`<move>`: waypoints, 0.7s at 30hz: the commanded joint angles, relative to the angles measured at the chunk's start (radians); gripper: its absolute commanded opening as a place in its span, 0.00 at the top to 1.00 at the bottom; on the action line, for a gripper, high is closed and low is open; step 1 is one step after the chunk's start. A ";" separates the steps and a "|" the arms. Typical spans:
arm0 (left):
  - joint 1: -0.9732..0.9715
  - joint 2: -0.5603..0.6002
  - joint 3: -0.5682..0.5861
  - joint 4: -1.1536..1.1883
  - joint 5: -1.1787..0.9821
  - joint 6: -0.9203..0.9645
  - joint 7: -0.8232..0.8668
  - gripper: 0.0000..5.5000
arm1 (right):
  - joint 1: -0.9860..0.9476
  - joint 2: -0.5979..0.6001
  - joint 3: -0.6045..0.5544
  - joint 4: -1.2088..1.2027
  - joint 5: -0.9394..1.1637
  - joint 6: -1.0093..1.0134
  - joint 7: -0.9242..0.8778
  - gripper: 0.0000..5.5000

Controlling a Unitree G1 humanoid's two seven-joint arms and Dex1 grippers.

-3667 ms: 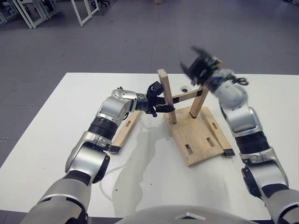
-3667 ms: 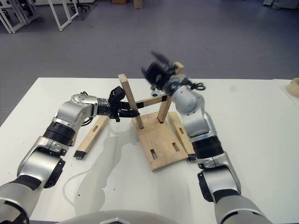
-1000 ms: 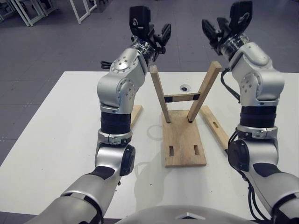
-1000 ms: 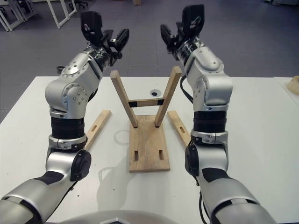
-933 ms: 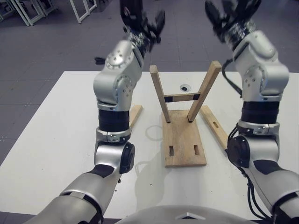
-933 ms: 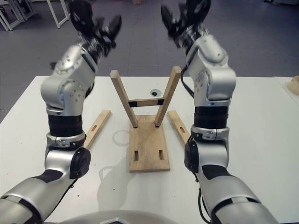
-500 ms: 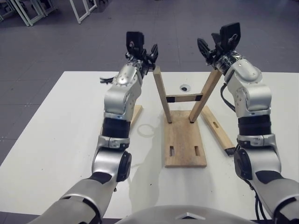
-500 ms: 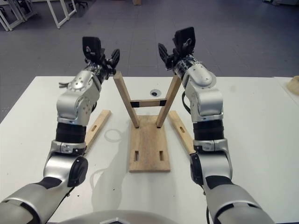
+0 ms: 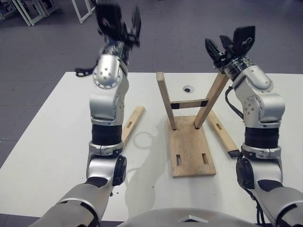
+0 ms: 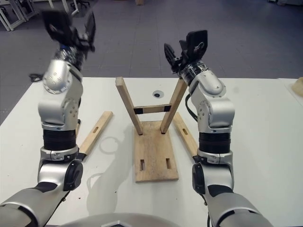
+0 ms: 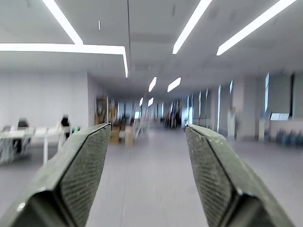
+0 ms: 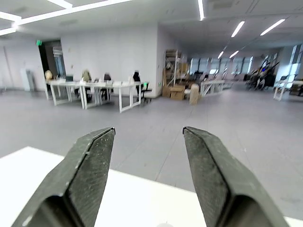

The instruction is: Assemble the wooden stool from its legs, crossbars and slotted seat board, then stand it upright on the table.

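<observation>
Here, a white surface [image 9: 57, 123] with a small round hole [image 9: 188, 88] stands in a large room with a grey floor [image 9: 189, 28] and white desks [image 12: 94, 87] far off. Below and between the two sets of fingers, a pale wooden seat board [image 9: 189, 151] with two slots lies flat. Two wooden legs [image 9: 165, 101] rise from it in a V, joined by a black-ended wooden crossbar [image 9: 188, 103]. The left fingers [image 11: 83, 170] are spread apart and empty, raised high. The right fingers [image 12: 90, 165], also spread and empty, hang near the top of the nearer leg. One loose slotted wooden slat [image 9: 132, 124] lies flat on each fingers' side of the board.
</observation>
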 commanded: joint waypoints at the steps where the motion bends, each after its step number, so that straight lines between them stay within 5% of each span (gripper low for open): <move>1: 0.073 0.052 0.046 -0.085 0.005 0.001 -0.015 0.48 | -0.050 0.015 -0.067 -0.134 0.055 0.005 -0.063 0.52; 9: 0.541 0.205 0.211 -0.117 -0.030 0.052 -0.153 0.48 | 0.129 -0.080 -0.173 -0.158 0.017 -0.018 -0.096 0.52; 21: 0.958 0.176 0.156 0.047 -0.016 -0.052 -0.282 0.48 | 0.406 -0.109 -0.143 -0.196 0.009 -0.029 -0.064 0.52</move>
